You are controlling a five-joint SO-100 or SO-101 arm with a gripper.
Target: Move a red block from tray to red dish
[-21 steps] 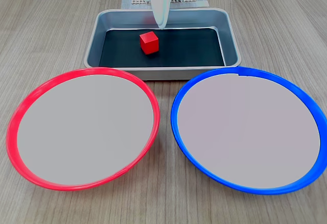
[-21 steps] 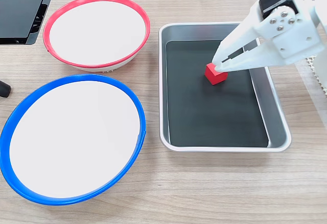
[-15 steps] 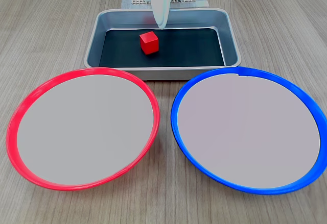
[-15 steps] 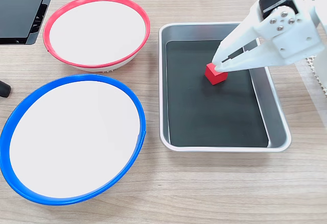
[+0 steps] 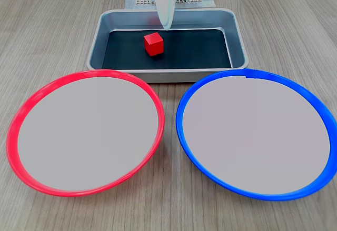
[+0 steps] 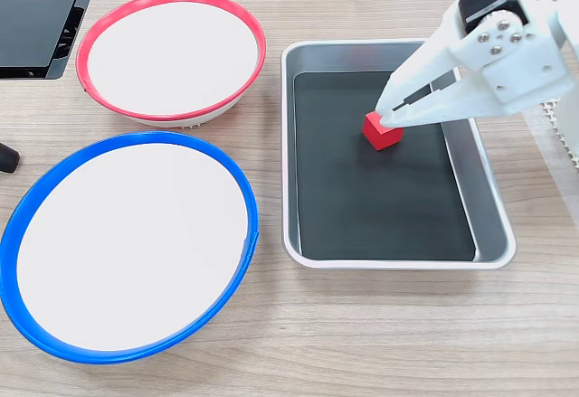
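In a fixed view facing the arm, a silver-grey tray [image 5: 239, 41] with a black bottom is sitting at the far side of a wood-grain counter [image 5: 52, 31]. The red block [image 5: 153, 43] is resting on the tray's floor, left of centre. The white end effector [image 5: 167, 24] is hanging just behind the block, tips pointing down. The red dish [image 5: 21, 116] is lying in front at the left, a blue-rimmed dish [image 5: 184, 131] at the right, both with nothing in them.

In a fixed view from above, the tray [image 6: 493, 225] is lying at the right and the red dish [image 6: 258, 53] at top left, the blue-rimmed dish [image 6: 244, 198] below it. The end effector [image 6: 387, 113] is reaching in from the right, its 2 fingers nearly together with a slim gap, tips above and behind the red block [image 6: 382, 132], not touching it.

The grasp has not yet begun. The next move calls for a secure grip, a lift over the tray wall, and a carry to the red dish.
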